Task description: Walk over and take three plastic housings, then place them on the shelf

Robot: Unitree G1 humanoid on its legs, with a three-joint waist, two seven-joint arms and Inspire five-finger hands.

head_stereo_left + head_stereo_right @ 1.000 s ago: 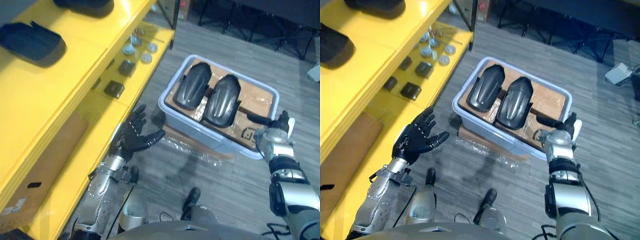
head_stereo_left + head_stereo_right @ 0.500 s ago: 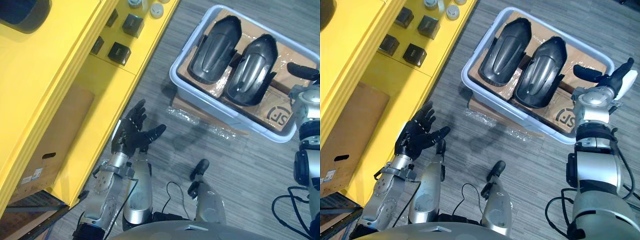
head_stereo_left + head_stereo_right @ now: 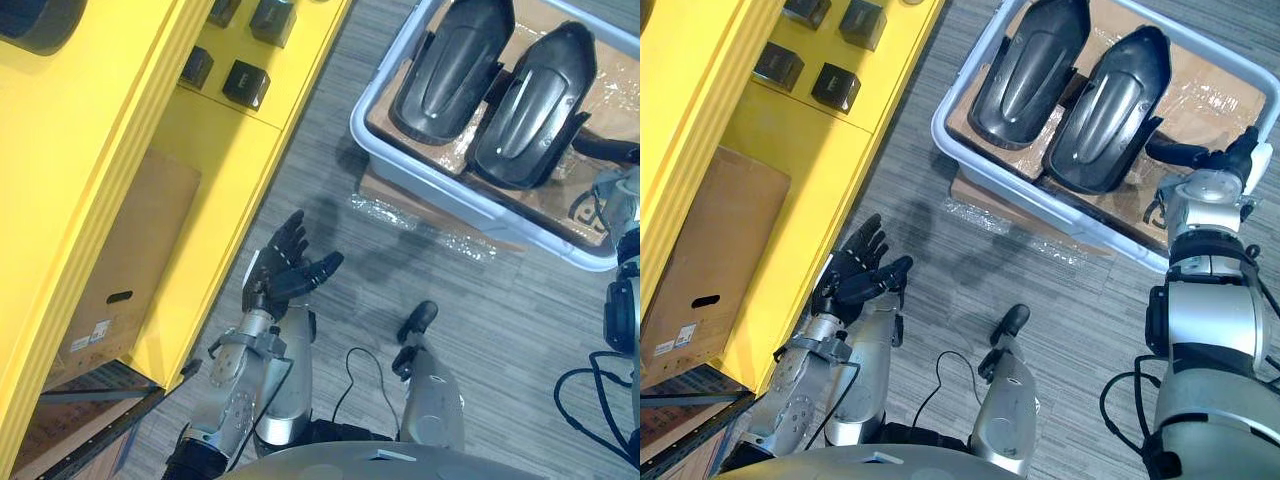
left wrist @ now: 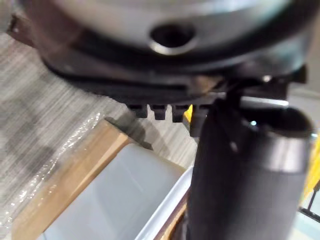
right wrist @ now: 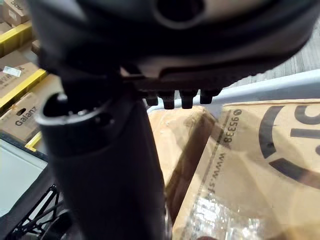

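Two black plastic housings [image 3: 450, 60] [image 3: 530, 105] lie side by side on cardboard in a pale grey bin [image 3: 440, 165] on the floor. My right hand [image 3: 1205, 188] hovers at the bin's near right corner, open and holding nothing, its thumb [image 5: 105, 165] reaching over the cardboard beside the right housing [image 3: 1105, 110]. My left hand [image 3: 290, 272] is open and bare, palm facing inward, over the floor between the yellow shelf [image 3: 150, 150] and the bin. Another dark housing [image 3: 35, 15] rests on the shelf's upper board.
Small black boxes [image 3: 245, 85] sit on the shelf's lower board. A cardboard box [image 3: 130, 270] stands under the shelf. The bin rests on a flat cardboard sheet [image 4: 65, 170] with crinkled plastic film [image 3: 430, 225] along its near side. Grey plank floor lies between shelf and bin.
The whole picture has shifted, so the camera has moved down and closer. Both hands stay open. The right hand keeps its place at the bin's near right corner.
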